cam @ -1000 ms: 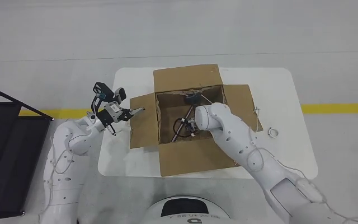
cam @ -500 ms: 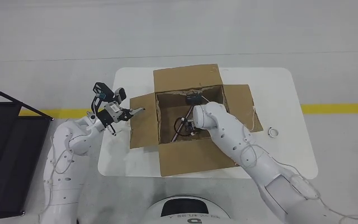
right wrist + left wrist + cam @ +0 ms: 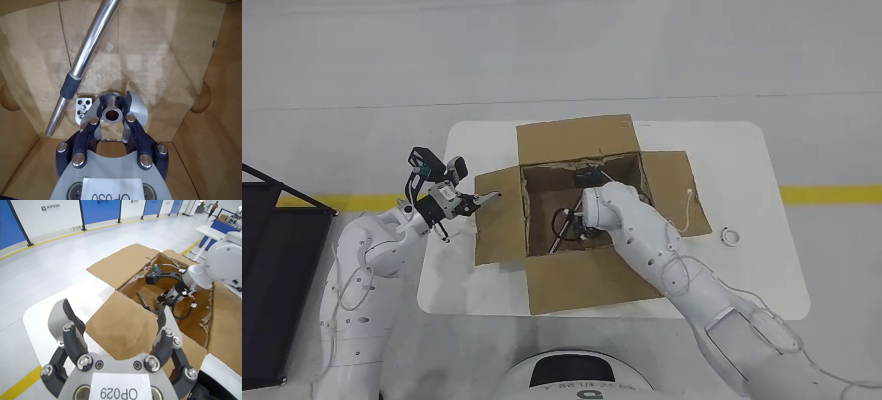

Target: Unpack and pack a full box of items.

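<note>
An open cardboard box [image 3: 500,228] stands on the white table [image 3: 722,150]. My right gripper [image 3: 113,103] is down inside it, shut on the neck of a steel flanged hub [image 3: 111,114] that rests on the box floor. A chrome tube [image 3: 88,45] with a black band lies slanted beside it, and a small perforated metal plate [image 3: 81,109] sits next to the hub. From above, the right gripper [image 3: 577,226] is low in the box's middle. My left gripper [image 3: 115,308] hangs open and empty over the box's left flap [image 3: 121,328], also seen as left gripper [image 3: 480,200].
A small white ring [image 3: 729,236] lies on the table right of the box, near a thin white cord [image 3: 689,200] over the right flap. A black rack [image 3: 267,260] stands off the table to the left. The box walls hem in the right gripper.
The right arm has shifted slightly to the left inside the box. The left arm has not moved.
</note>
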`<state>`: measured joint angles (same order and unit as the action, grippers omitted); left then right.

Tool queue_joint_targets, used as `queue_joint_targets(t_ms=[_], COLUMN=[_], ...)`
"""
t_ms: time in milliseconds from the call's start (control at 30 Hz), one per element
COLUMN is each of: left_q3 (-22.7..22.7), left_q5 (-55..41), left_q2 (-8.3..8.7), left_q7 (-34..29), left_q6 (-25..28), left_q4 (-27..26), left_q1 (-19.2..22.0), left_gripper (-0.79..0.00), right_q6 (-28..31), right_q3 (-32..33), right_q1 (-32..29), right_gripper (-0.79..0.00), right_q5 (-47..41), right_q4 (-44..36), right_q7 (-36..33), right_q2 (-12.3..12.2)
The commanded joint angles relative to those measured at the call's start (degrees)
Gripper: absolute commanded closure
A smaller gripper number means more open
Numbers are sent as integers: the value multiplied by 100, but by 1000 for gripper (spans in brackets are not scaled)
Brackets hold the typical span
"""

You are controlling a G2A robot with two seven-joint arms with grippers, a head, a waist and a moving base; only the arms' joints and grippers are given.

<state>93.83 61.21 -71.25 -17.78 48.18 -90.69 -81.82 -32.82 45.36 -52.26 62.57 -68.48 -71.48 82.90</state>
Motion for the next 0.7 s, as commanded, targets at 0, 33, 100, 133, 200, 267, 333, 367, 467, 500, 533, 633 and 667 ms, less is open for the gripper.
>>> queue_joint_targets(t_ms=[0, 33, 100, 133, 200, 267, 333, 367, 467, 500, 533, 633, 667], left_q3=[0, 0, 0, 0, 0, 0, 0, 0, 0, 0, 0, 0, 0], left_q5=[0, 0, 0, 0, 0, 0, 0, 0, 0, 0, 0, 0, 0], left_q2=[0, 0, 0, 0, 0, 0, 0, 0, 0, 0, 0, 0, 0], left_q7=[0, 0, 0, 0, 0, 0, 0, 0, 0, 0, 0, 0, 0], left_q6=[0, 0, 0, 0, 0, 0, 0, 0, 0, 0, 0, 0, 0], left_q4=[0, 0, 0, 0, 0, 0, 0, 0, 0, 0, 0, 0, 0], left_q1=[0, 0, 0, 0, 0, 0, 0, 0, 0, 0, 0, 0, 0], left_gripper=[-785, -785, -785, -785, -785, -785, -785, -785, -785, -785, -785, -785, -785], right_q6=[2, 4, 15, 46, 97, 174, 208, 197, 13, -73, -106, -109, -85], right_q3=[141, 233, 470, 617, 963, 1337, 1712, 1877, 2351, 2528, 2697, 3399, 3701], right_q1=[-136, -236, -498, -671, -1077, -1563, -2045, -2276, -2929, -3154, -3401, -4038, -4171], right_gripper=[0, 0, 0, 0, 0, 0, 0, 0, 0, 0, 0, 0, 0], right_q5=[137, 224, 394, 471, 699, 851, 927, 927, 752, 654, 500, -191, -544], right_q4=[-231, -385, -881, -1198, -1963, -2874, -3800, -4208, -5382, -5770, -6111, -6616, -6616], right_q7=[-1, -3, -15, -46, -97, -173, -206, -195, 3, 162, 311, 1113, 1479], right_q2=[-28, -50, -108, -147, -234, -317, -383, -408, -459, -469, -479, -485, -475])
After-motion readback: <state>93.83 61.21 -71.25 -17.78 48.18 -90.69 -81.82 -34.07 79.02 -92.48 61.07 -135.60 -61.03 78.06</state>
